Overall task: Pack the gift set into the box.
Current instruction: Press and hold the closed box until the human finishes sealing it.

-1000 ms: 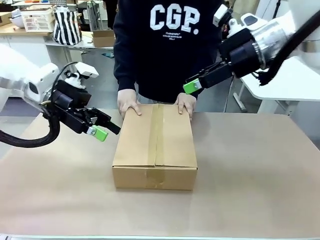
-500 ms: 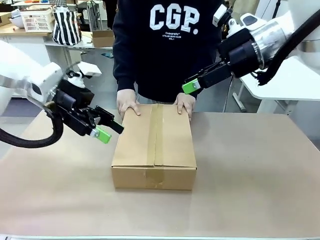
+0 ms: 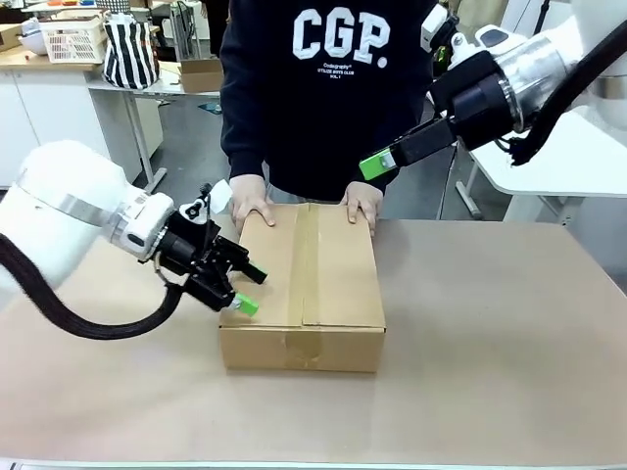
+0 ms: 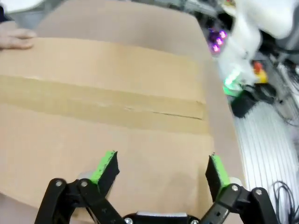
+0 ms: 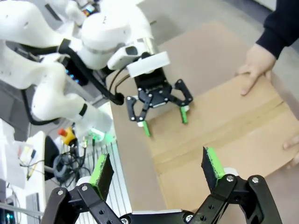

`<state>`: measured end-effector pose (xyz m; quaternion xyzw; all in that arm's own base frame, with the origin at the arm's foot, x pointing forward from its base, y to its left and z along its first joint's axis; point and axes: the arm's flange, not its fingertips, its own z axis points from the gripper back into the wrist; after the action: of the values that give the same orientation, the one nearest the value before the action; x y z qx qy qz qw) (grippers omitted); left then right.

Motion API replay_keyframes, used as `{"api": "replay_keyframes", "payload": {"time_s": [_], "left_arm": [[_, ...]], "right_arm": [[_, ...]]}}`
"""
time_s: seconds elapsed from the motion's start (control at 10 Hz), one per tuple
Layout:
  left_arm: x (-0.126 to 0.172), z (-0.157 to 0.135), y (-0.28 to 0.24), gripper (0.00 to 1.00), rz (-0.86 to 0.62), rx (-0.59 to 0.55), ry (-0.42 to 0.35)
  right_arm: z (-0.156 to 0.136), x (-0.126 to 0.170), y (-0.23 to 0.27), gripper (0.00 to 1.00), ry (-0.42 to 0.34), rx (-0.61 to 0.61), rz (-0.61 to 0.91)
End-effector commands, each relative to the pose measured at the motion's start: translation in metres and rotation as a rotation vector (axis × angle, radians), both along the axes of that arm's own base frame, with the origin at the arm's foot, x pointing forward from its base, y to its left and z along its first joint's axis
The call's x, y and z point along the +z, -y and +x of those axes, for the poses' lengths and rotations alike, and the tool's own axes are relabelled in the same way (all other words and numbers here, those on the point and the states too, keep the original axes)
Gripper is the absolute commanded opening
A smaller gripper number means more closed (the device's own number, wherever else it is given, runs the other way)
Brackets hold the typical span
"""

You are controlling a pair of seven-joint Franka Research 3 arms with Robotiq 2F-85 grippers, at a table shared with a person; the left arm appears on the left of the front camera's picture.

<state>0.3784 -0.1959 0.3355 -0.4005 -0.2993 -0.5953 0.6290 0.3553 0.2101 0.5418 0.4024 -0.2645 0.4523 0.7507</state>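
The brown tabletop (image 3: 490,343) carries the large brown corrugated cardboard box (image 3: 323,274), its top flaps closed and a strip of tape along the middle seam. A person's hand (image 3: 251,199) lies on its far left corner and the other hand (image 3: 364,202) on its far right corner. The left gripper (image 3: 250,291) has its fingers spread wide, the box top just beyond and between them. The right gripper (image 5: 156,167) hangs high, fingers likewise wide apart, with the box far past their tips
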Motion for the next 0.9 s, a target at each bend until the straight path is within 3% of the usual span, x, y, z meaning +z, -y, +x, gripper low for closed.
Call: {"api": "replay_keyframes", "payload": {"time_s": [0.0, 0.2, 0.5, 0.6, 0.8], "left_arm": [[0.002, 0.002, 0.002, 1.0, -0.063, 0.073, -0.001], [0.002, 0.005, 0.001, 1.0, -0.093, 0.09, -0.013], [-0.002, 0.008, 0.006, 1.0, -0.093, 0.064, -0.024], [-0.004, 0.009, 0.009, 1.0, -0.09, 0.048, -0.014], [-0.007, 0.01, 0.014, 1.0, -0.103, -0.012, 0.054]], "right_arm": [[0.007, -0.03, 0.005, 1.0, 0.063, 0.04, -0.075], [0.005, -0.1, -0.005, 1.0, 0.242, 0.106, -0.071], [0.008, -0.178, -0.006, 1.0, 0.433, -0.062, 0.032], [0.009, -0.192, -0.009, 1.0, 0.365, -0.035, 0.082], [0.013, -0.216, -0.022, 1.0, 0.354, 0.006, 0.087]]}}
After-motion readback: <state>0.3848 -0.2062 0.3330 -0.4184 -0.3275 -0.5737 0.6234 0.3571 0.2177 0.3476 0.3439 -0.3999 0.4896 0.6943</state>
